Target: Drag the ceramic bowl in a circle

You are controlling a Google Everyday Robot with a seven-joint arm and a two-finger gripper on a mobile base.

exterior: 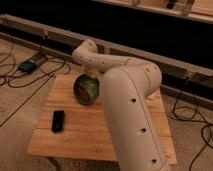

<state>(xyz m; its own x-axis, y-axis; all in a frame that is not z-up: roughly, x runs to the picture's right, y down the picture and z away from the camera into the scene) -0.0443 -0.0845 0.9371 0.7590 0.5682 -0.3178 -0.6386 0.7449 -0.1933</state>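
The ceramic bowl (86,89) is dark green and glossy. It hangs tilted from my gripper over the wooden table (75,135), left of the table's middle, with its opening facing the front left. My gripper (94,79) is at the bowl's upper right rim, at the end of the white arm (127,100) that reaches in from the right. The wrist and the bowl cover most of the gripper. The reddish-brown piece inside the bowl does not show clearly.
A black phone (58,120) lies near the table's front left. Cables and a small box (27,65) lie on the floor to the left. A dark rail (150,55) runs behind the table. My arm covers the table's right side.
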